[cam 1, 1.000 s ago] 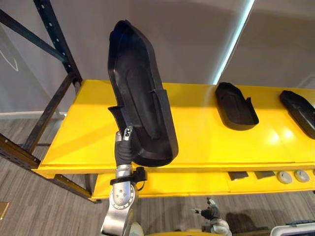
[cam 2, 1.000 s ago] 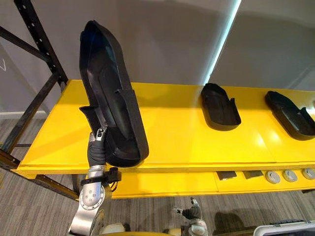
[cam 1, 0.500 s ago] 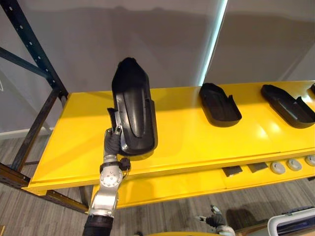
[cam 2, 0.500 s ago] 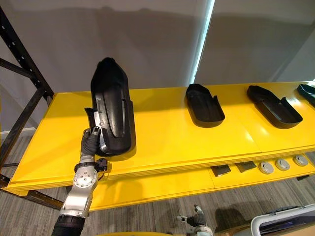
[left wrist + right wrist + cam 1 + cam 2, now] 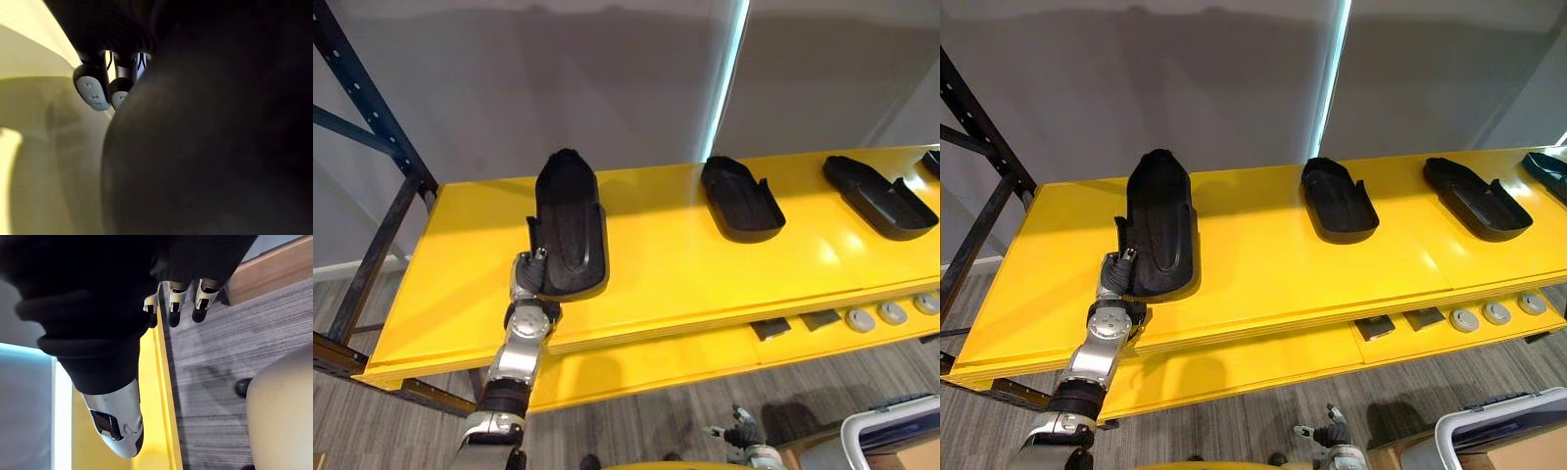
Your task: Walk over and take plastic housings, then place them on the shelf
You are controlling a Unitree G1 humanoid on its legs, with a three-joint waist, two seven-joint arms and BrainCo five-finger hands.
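Four smooth black plastic shells, long and round-ended, lie on the shiny yellow shelf (image 5: 685,264): left housing (image 5: 570,220), middle housing (image 5: 741,199), right housing (image 5: 879,196), and one more at the far right edge. The left hand (image 5: 526,279) pinches the left housing's near corner with curled fingers. The right hand (image 5: 176,296) hangs over the grey floor (image 5: 210,372), fingers loose and straight.

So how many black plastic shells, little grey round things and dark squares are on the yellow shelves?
Black plastic housings: 4
Grey round discs: 3
Dark flat square pieces: 2
Total: 9
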